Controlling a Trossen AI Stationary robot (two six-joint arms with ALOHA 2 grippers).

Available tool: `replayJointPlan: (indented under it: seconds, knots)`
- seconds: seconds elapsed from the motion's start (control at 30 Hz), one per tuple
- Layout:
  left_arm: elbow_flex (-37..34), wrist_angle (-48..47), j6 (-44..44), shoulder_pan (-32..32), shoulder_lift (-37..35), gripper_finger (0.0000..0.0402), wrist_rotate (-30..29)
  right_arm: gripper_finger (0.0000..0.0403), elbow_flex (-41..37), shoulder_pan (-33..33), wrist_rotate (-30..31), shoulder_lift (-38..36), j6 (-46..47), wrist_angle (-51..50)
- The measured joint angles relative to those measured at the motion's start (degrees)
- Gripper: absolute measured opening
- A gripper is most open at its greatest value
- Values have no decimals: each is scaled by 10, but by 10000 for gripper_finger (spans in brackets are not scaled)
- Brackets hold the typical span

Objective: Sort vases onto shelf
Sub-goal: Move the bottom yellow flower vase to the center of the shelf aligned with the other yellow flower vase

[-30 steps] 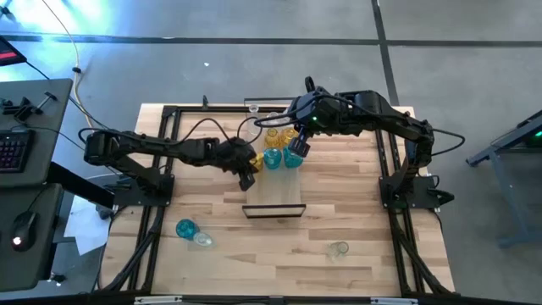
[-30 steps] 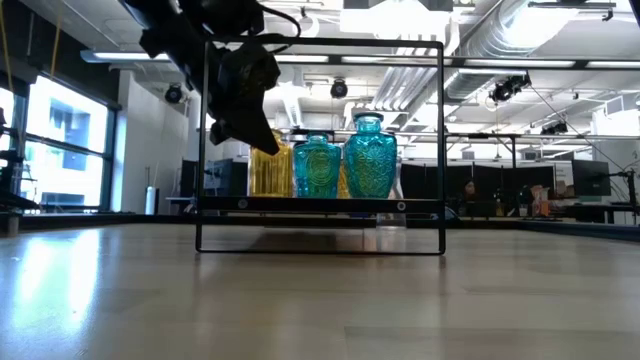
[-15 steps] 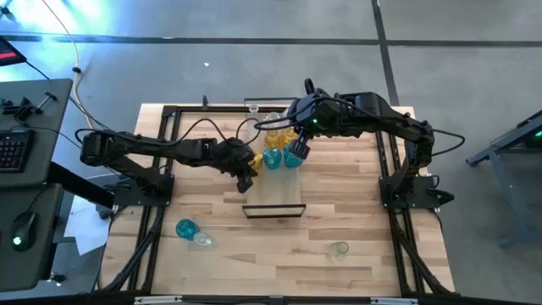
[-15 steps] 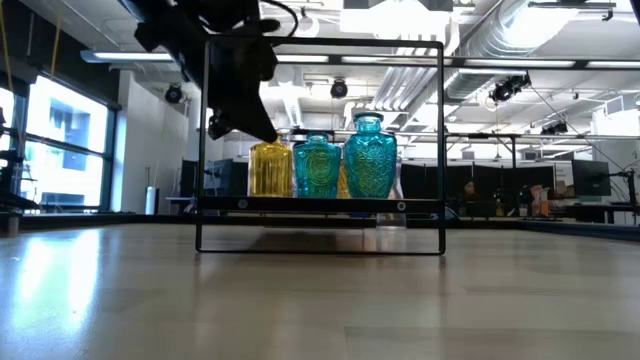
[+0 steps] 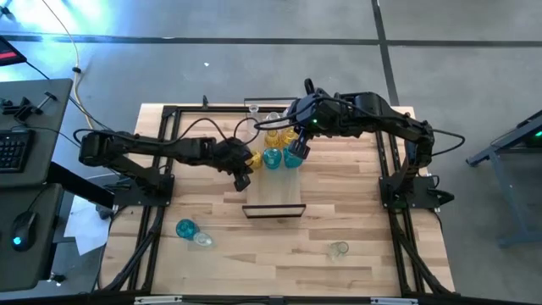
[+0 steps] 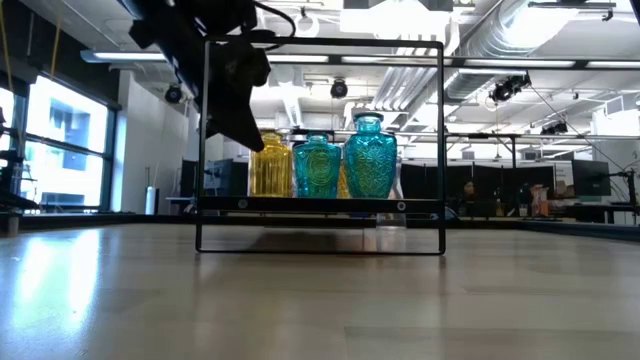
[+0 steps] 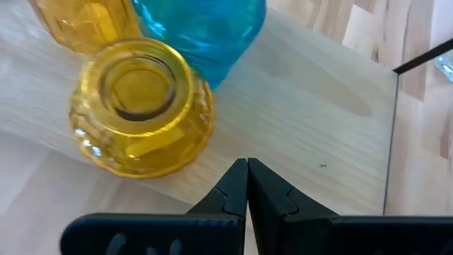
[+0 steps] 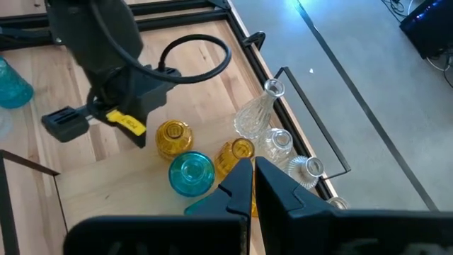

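On the narrow light-wood shelf [image 5: 273,191], an amber-yellow glass vase [image 7: 141,106] stands free beside a teal-blue glass vase [image 6: 317,166]. The left gripper [image 7: 247,185] hovers just beside it, jaws pressed together; a careless sideways swing could topple the row. The right gripper [image 8: 253,185], jaws pressed together, hangs above.

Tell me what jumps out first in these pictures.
The bright cluster of vases on the shelf: an amber vase beside two teal vases near the table's far middle, with clear ones behind. The left hand hangs shut just beside the amber vase, the right hand over the teal pair. A stray teal vase lies near the front left.
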Motion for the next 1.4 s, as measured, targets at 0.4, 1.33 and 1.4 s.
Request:
replayJointPlan:
  seconds: [0.4,1.33,1.4]
  knots:
    - [0,0,29,43,0,0,-3,0,0,5,0,0,4,0]
    - [0,-18,-7,62,0,0,3,0,0,8,0,0,4,0]
    - [0,-16,-7,53,0,0,4,0,0,8,0,0,4,0]
